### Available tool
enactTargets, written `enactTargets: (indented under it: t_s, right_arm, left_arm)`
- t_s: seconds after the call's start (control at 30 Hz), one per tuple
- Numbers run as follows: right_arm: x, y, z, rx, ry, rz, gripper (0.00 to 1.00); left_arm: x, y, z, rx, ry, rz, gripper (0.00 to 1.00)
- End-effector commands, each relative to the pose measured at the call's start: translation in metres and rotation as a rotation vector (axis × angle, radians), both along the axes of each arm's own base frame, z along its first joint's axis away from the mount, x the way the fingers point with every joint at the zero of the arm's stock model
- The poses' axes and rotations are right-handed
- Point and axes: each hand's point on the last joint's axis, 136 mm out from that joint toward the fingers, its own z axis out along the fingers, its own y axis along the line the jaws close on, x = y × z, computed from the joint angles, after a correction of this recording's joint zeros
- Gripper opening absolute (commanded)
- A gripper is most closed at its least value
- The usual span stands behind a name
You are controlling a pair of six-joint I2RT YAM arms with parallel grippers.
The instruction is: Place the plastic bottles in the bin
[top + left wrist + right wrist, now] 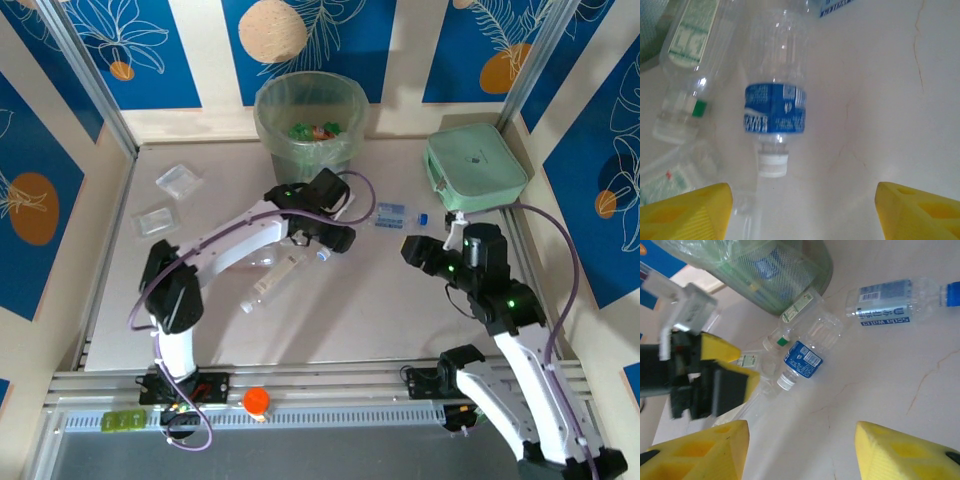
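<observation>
Nearest the arm bases, on the rail along the table's front edge, sits a small orange round thing (257, 401). Just past it, on the pale table (380, 320), a long clear bottle (268, 287) lies on its side below the left arm.

Over the middle of the table the left claw (802, 202) hangs with its yellow fingers wide apart and nothing between them. Right beyond its tips a blue-labelled bottle (775, 112) with a white cap lies flat, cap toward the claw. To the left of that one lies a green-labelled bottle (687, 45), clear like the others.

On the right side, the right claw (801, 440) is also parted and has hold of nothing. Its fingers stand apart above bare table and face the same group of bottles.

Farther out, a blue-capped bottle (892, 302) with a pale blue label lies alone between the claws and the mint green box (474, 168). Toward the far left lie a flat clear tray (157, 220) and a second tray (178, 180), near each other.

At the back stands the round pale green bin (308, 120) with its thin bag liner, with several bottles already inside it, and the green-labelled bottle lies close to its base
</observation>
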Motion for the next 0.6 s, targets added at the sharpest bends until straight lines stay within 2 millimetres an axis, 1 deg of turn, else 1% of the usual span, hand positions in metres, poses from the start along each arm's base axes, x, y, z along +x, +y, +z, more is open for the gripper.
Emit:
enactTargets:
  t_s: [0.0, 0.07, 0.2, 0.33, 0.4, 0.5, 0.57]
  right_arm:
    - [-0.013, -0.010, 0.000, 0.012, -0.012, -0.043, 0.59]
    - [-0.020, -0.014, 0.000, 0.004, -0.028, -0.047, 0.60]
    - [-0.034, -0.019, 0.001, -0.005, -0.039, -0.050, 0.62]
    - [-0.044, -0.016, 0.000, 0.012, -0.046, -0.024, 0.64]
    - [-0.047, -0.015, 0.000, 0.017, -0.050, -0.015, 0.64]
    - [-0.048, -0.014, 0.002, 0.024, -0.057, -0.006, 0.64]
    - [-0.048, -0.011, 0.003, 0.031, -0.063, 0.008, 0.64]
  left_arm:
    - [0.009, -0.011, -0.012, 0.052, 0.008, -0.025, 0.74]
    - [0.018, -0.015, -0.026, 0.090, 0.010, -0.022, 0.73]
    - [0.034, -0.025, -0.041, 0.134, 0.012, -0.020, 0.74]
    - [0.046, -0.030, -0.054, 0.170, 0.009, -0.017, 0.74]
    - [0.048, -0.032, -0.062, 0.179, 0.017, -0.024, 0.75]
    - [0.055, -0.029, -0.076, 0.230, 0.013, -0.026, 0.75]
    - [0.061, -0.024, -0.084, 0.264, 0.008, -0.021, 0.75]
